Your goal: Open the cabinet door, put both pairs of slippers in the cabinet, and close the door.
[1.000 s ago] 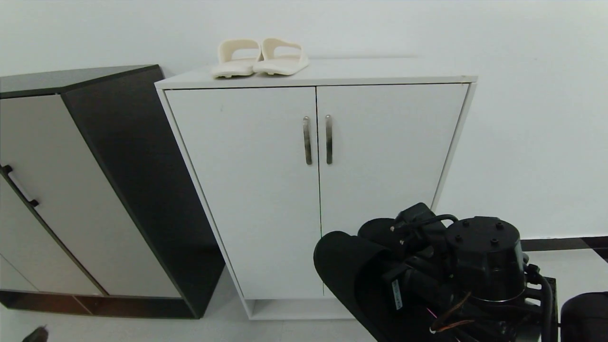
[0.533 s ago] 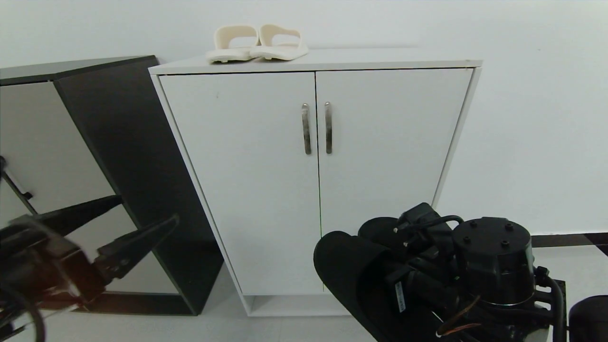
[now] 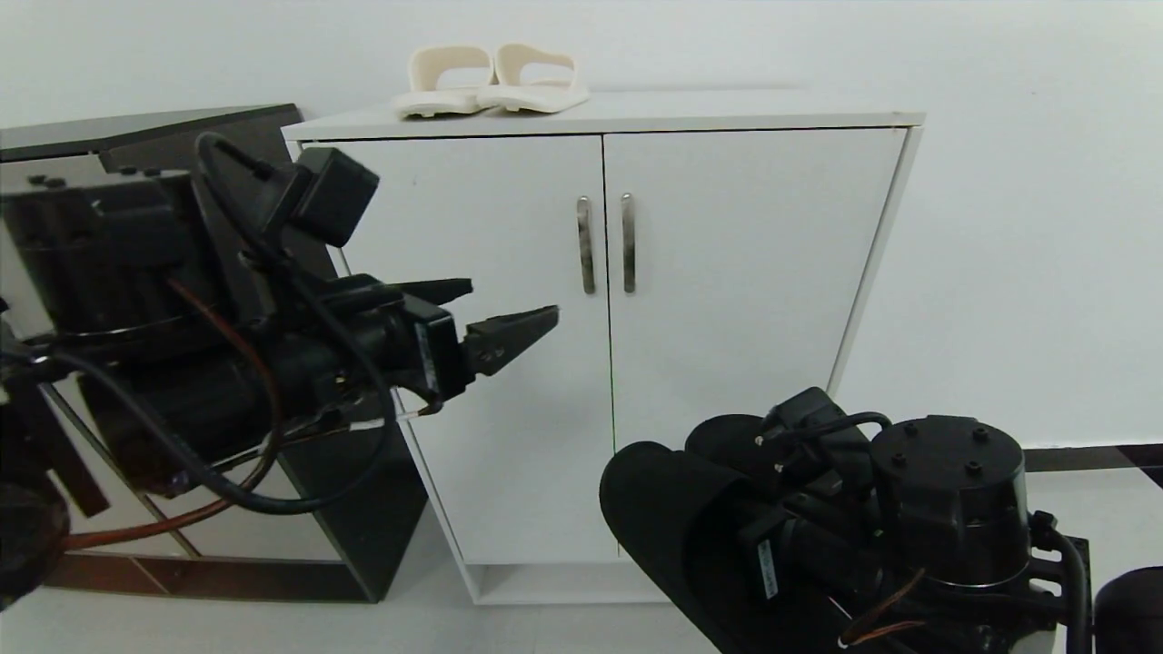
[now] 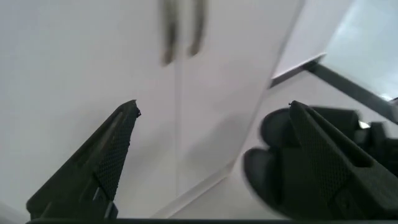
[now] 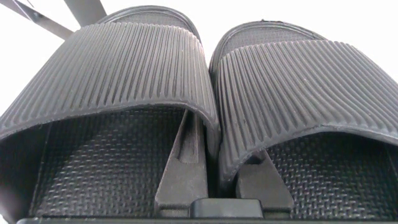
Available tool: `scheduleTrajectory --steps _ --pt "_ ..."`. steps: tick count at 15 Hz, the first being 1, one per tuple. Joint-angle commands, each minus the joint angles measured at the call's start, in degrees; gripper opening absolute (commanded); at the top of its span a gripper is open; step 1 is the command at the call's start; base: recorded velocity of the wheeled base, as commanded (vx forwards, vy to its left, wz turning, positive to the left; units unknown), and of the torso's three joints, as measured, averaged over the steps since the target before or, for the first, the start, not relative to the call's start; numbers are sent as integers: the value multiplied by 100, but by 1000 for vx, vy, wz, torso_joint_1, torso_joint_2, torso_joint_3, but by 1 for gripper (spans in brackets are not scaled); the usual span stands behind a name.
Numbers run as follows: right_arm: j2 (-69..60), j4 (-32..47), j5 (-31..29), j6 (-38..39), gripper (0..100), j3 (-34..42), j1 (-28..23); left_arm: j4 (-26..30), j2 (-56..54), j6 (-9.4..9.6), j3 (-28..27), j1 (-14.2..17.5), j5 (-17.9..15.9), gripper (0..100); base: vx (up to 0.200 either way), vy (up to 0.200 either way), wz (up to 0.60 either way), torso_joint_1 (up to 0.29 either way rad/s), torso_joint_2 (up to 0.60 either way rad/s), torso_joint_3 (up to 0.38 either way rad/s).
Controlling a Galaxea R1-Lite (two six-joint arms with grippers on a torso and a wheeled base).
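The white cabinet (image 3: 745, 300) stands with both doors shut, its two metal handles (image 3: 607, 243) side by side at the middle. A cream pair of slippers (image 3: 491, 80) lies on its top, toward the left. My left gripper (image 3: 513, 302) hangs open in front of the left door, short of the handles (image 4: 181, 30) and holding nothing. My right gripper (image 5: 219, 163) is shut on the black pair of slippers (image 3: 672, 509), pinching their adjoining inner sides low in front of the right door. The black slippers (image 4: 273, 149) also show past my left fingers.
A dark cabinet (image 3: 363, 490) with a pale front stands right against the white cabinet's left side, behind my left arm. White wall (image 3: 1027, 227) and pale floor (image 3: 1072, 490) lie to the right of the cabinet.
My left arm has risen from the lower left and swung in front of the left door, gripper open. The head view shifted slightly at first. The right arm with the black slippers stayed put.
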Motion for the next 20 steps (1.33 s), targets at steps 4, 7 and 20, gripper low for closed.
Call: scheduleTrajectory --steps 4,7,20 --pt "-48 -2 27 -45 0 7 -6 636 1294 -352 -1813 -232 -988 100 0 0 0 0 0 0" --pt "-48 -2 18 -71 0 -11 -6 1251 1628 -1046 -2701 -92 -2157 100 0 0 0 0 0 0" --pt "-39 -2 1 -168 0 -2 -15 1497 2577 -1916 -4090 111 -2544 100 0 0 0 0 0 0"
